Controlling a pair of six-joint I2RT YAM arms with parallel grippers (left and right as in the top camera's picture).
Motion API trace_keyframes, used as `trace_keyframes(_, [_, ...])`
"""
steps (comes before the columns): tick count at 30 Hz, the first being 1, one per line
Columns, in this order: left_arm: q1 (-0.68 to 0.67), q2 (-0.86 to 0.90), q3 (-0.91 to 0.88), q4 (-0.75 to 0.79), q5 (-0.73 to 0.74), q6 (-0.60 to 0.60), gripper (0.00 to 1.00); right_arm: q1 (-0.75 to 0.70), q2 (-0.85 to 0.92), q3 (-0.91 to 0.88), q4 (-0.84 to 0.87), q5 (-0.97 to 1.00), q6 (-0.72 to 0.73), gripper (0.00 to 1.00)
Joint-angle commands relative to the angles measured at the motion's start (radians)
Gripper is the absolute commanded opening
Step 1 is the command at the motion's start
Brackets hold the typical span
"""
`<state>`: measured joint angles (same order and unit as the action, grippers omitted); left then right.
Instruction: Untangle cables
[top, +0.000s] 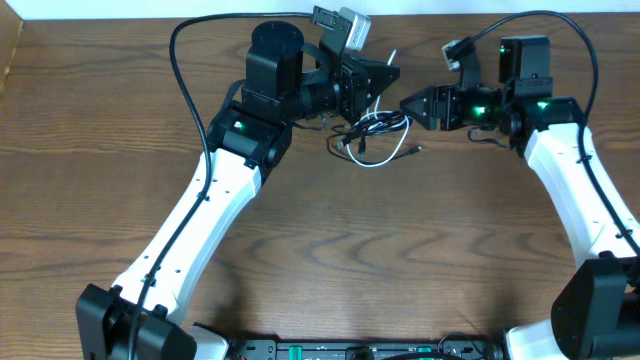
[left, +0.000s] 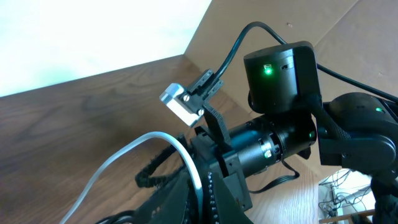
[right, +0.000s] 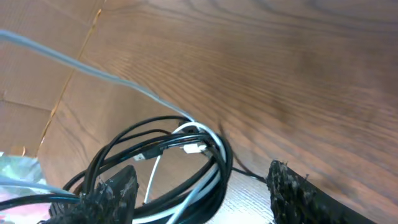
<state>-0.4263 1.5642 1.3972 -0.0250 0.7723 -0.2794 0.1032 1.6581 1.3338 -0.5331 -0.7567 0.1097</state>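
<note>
1. A tangle of cables (top: 372, 135) hangs above the wooden worktop, toward its far edge, near the middle.
2. The left arm (top: 200, 220) reaches in from the near left of the tangle and ends just beyond it.
3. The right arm (top: 580, 190) comes from the near right of the tangle and points at it from the right.
4. The left end effector (top: 392, 75) sits on the far side of the tangle, raised above it and pressed together on the white cable (right: 189, 132).
5. The right end effector (top: 410, 104) is just right of the tangle, spread wide. In its wrist view the loops show between its fingers (right: 115, 190).
6. One strand of the white cable rises taut out of the tangle.
7. The black cable (right: 225, 155) loops around the white one inside the tangle.
8. A small plug (top: 412, 152) lies at the near right edge of the tangle.
</note>
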Motion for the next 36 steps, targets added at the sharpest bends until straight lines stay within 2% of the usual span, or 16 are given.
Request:
trace_keyframes(1, [0.000,-0.007,0.007,0.011,0.002,0.021,0.08,0.030,0.019,0.009,-0.005,-0.005,0.023,0.62])
trace_keyframes(8, [0.000,-0.007,0.007,0.012,0.001,0.021,0.08,0.043,0.157,0.009,-0.009,-0.025,0.161,0.54])
trace_keyframes(14, [0.000,-0.007,0.007,0.033,-0.010,0.020,0.07,0.051,0.243,0.009,0.010,-0.119,0.183,0.52])
trace_keyframes(30, [0.000,-0.007,0.007,0.018,-0.120,0.016,0.08,0.051,0.252,0.009,0.050,-0.299,0.190,0.52])
trace_keyframes(33, [0.000,-0.007,0.007,0.029,-0.138,0.016,0.07,0.065,0.253,0.009,0.021,-0.283,0.179,0.52])
trace_keyframes(36, [0.000,-0.007,0.007,0.076,-0.138,0.016,0.07,0.097,0.254,0.006,-0.018,-0.181,0.178,0.51])
